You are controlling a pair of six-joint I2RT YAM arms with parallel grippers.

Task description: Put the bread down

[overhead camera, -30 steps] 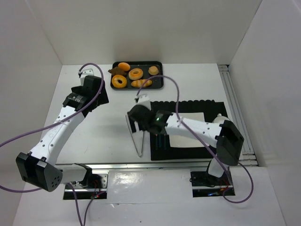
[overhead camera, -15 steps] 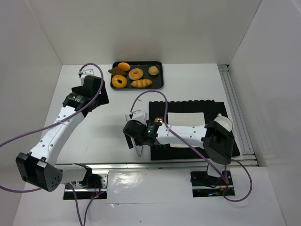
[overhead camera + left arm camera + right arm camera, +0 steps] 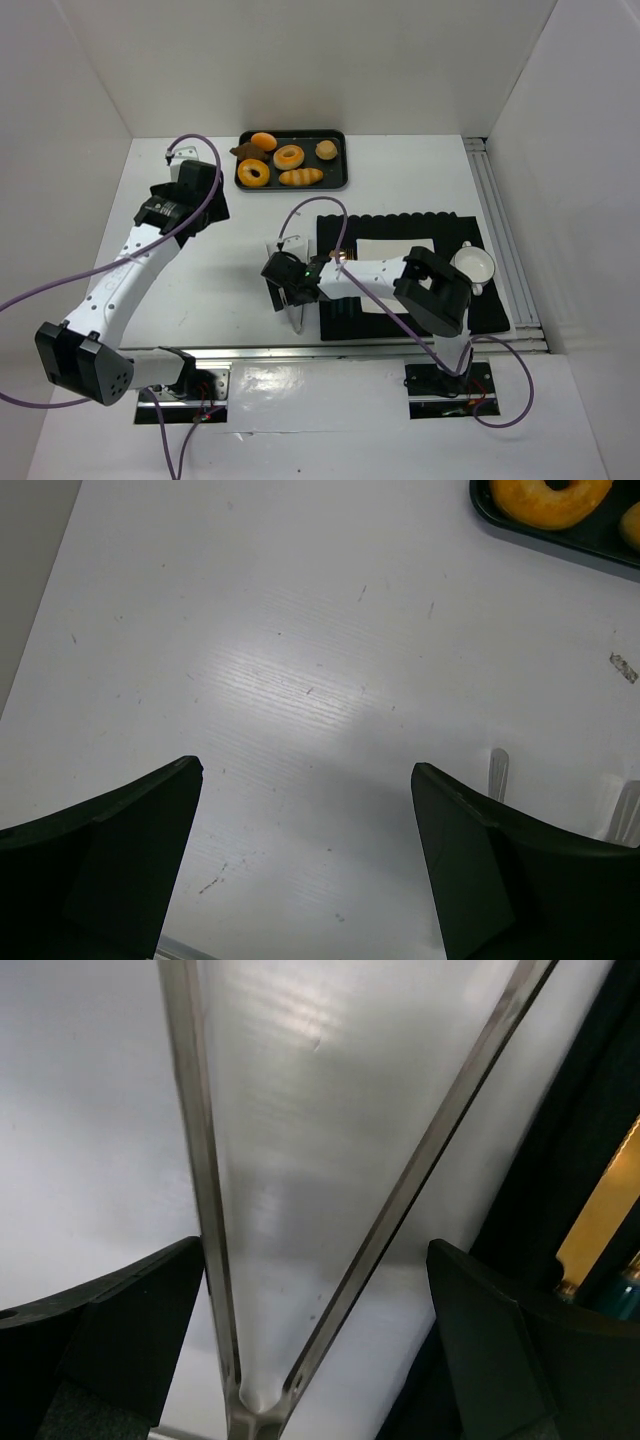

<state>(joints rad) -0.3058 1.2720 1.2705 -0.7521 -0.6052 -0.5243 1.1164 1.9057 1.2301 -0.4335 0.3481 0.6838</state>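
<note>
Bread [image 3: 326, 150], one bun, shares one tray [image 3: 344, 168] with two doughnuts [image 3: 289, 157]; left hand [image 3: 305, 770] and right hand [image 3: 315, 1250] both spread.

table [image 3: 250, 630]: white, lightly scuffed | left end effector [image 3: 308, 770]: dark fingers spread wide, nothing between | tray [image 3: 560, 542]: top right, holds ring doughnut [image 3: 550, 495] | metal tips [image 3: 497, 772]: near right finger

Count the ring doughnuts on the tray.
2. The first ring doughnut lies in the middle of the tray. The second ring doughnut lies toward its left end, on the side nearer the arms. None looks hidden in the top view.
</note>
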